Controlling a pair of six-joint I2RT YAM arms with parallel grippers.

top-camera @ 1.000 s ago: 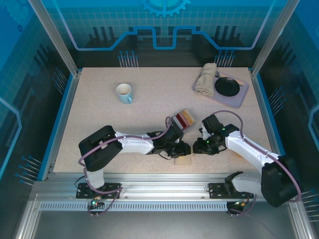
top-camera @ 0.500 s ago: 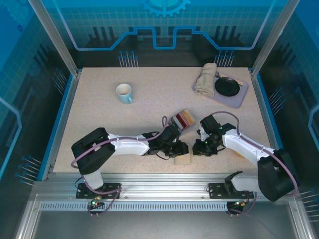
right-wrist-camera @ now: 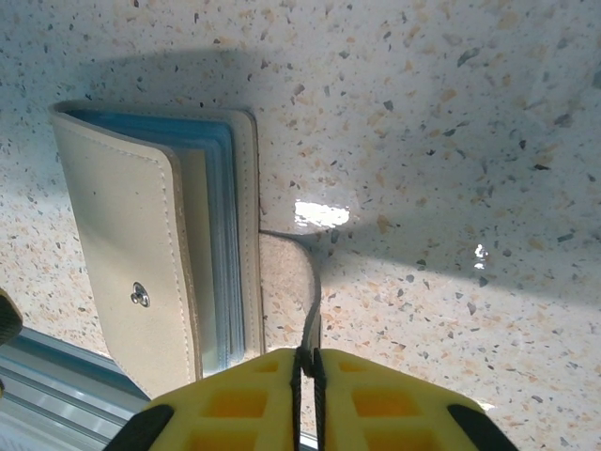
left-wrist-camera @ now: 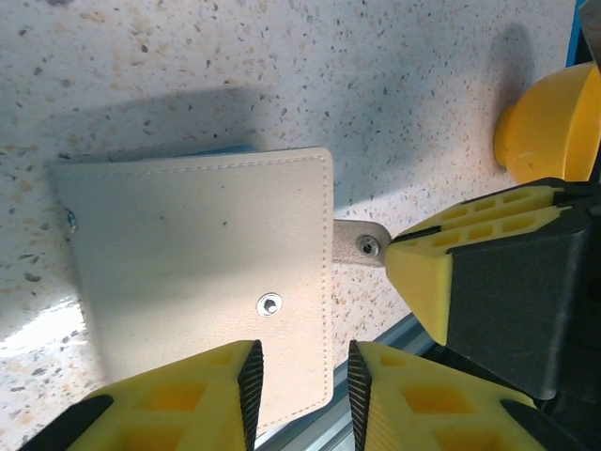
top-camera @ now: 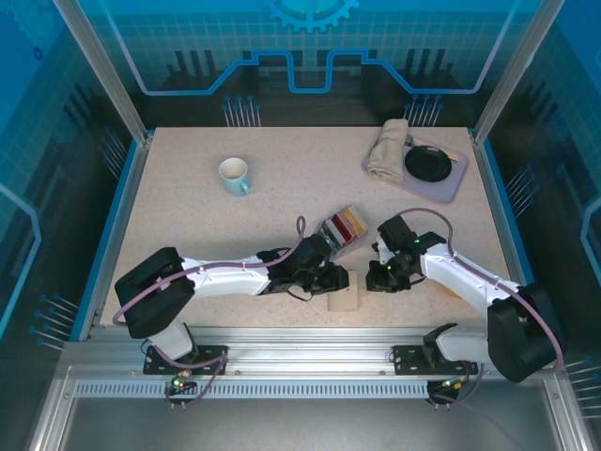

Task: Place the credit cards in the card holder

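The beige card holder (top-camera: 345,302) lies closed at the table's near edge, snap stud up (left-wrist-camera: 197,272), blue inner sleeves showing at its side (right-wrist-camera: 150,263). Its closing strap (right-wrist-camera: 311,287) curls off the table, and my right gripper (right-wrist-camera: 307,376) is shut on the strap's end (left-wrist-camera: 360,244). My left gripper (left-wrist-camera: 302,395) hovers open over the holder's near corner, one finger over the cover and one past its edge. Both grippers are a little apart at the holder, the left gripper (top-camera: 338,280) facing the right gripper (top-camera: 374,279). The credit cards (top-camera: 343,225), red, dark and tan, stand in a clear box just behind them.
A light blue mug (top-camera: 234,175) stands at the back left. A grey tray (top-camera: 453,186) at the back right carries a folded cloth (top-camera: 387,148) and a black dish (top-camera: 429,163). The aluminium rail (top-camera: 310,335) runs right below the holder.
My right gripper has closed on the strap. The left arm has risen a little, its gripper staying over the holder.
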